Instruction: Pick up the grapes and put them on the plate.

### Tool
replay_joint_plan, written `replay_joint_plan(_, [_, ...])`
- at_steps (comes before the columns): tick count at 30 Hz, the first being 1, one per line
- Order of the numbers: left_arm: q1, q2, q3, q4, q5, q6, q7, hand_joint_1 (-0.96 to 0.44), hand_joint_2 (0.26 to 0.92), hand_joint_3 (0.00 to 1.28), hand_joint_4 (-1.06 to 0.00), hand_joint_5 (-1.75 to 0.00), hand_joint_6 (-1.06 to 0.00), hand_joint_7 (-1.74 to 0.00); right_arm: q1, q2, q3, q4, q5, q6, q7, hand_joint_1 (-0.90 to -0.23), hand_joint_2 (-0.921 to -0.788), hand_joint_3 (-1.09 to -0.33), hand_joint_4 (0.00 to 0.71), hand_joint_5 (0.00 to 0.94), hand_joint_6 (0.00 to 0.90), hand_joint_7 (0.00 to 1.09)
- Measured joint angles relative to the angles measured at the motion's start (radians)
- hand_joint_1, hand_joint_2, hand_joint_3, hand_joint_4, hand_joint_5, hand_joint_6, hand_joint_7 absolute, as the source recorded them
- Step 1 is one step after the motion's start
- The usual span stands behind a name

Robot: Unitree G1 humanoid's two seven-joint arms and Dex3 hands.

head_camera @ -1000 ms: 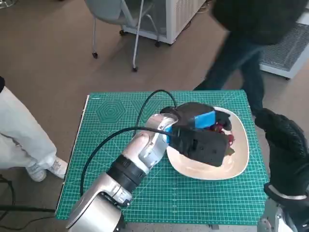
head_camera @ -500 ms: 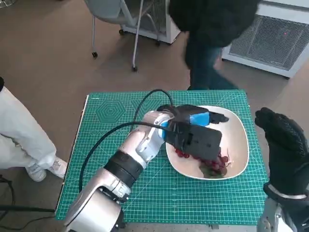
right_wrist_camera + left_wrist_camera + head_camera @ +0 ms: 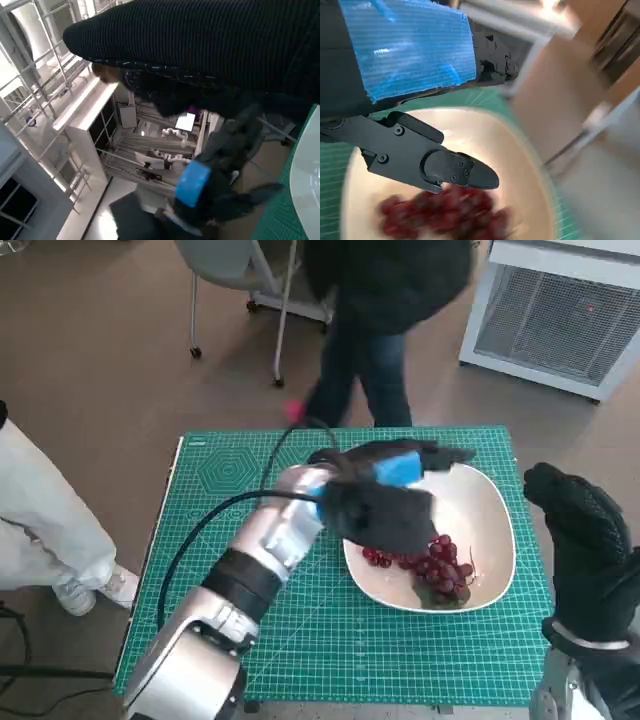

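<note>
One bunch of dark red grapes (image 3: 432,565) lies in the single cream oval plate (image 3: 495,525) on the green cutting-mat table (image 3: 230,480), toward the plate's 6 o'clock edge. The left hand (image 3: 385,502) hovers over the plate at about 10 o'clock from the bunch, its black fingers (image 3: 432,162) spread apart and holding nothing. The right hand (image 3: 585,540) sits off the plate's 3 o'clock side; its gloved fingers are too dark to tell whether they are apart or curled, and motion blur smears the grapes in the left wrist view.

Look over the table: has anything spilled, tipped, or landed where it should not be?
Nothing stands out. The grapes lie in one bunch inside the plate, which sits flat on the green mat. The left hand is over the plate holding nothing; the right hand is off to the side.
</note>
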Motion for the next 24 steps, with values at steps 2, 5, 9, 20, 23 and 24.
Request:
replay_joint_plan(2, [0.019, 0.005, 0.048, 0.0, -0.055, -0.029, 0.005, -0.62, 0.921, 0.2, -0.15, -0.02, -0.26, -0.03, -0.001, 0.0, 0.0, 0.001, 0.0, 0.0, 0.0, -0.485, -0.921, -0.525, 0.471, 0.001, 0.192, 0.58])
replay_joint_plan(5, [0.051, 0.011, 0.116, -0.003, -0.138, -0.067, -0.001, -0.6, 0.921, 0.21, -0.16, -0.02, -0.28, -0.03, -0.002, 0.0, 0.0, 0.003, -0.002, 0.0, 0.0, -0.487, -0.921, -0.524, 0.471, 0.001, 0.192, 0.58])
replay_joint_plan(9, [0.117, 0.007, 0.22, -0.023, -0.286, -0.14, -0.045, -0.57, 0.921, 0.22, -0.21, -0.04, -0.31, -0.04, -0.004, 0.0, 0.002, 0.004, -0.007, -0.001, 0.0, -0.487, -0.921, -0.523, 0.471, 0.001, 0.192, 0.58])
replay_joint_plan(20, [0.289, 0.01, 0.415, -0.098, -0.589, -0.229, -0.247, -0.48, 0.921, 0.19, -0.3, -0.04, -0.36, -0.06, -0.011, 0.001, 0.014, 0.004, -0.012, -0.001, 0.0, -0.49, -0.921, -0.521, 0.473, 0.002, 0.195, 0.58])
replay_joint_plan(23, [0.333, 0.029, 0.433, -0.125, -0.607, -0.244, -0.275, -0.48, 0.921, 0.17, -0.27, -0.02, -0.35, -0.05, -0.013, 0.001, 0.019, 0.004, -0.013, -0.004, 0.0, -0.491, -0.921, -0.52, 0.473, 0.002, 0.196, 0.58])
replay_joint_plan(24, [0.348, 0.035, 0.438, -0.137, -0.611, -0.248, -0.28, -0.48, 0.921, 0.17, -0.26, -0.02, -0.35, -0.04, -0.013, 0.001, 0.02, 0.004, -0.013, -0.005, 0.0, -0.491, -0.921, -0.52, 0.474, 0.002, 0.196, 0.58])
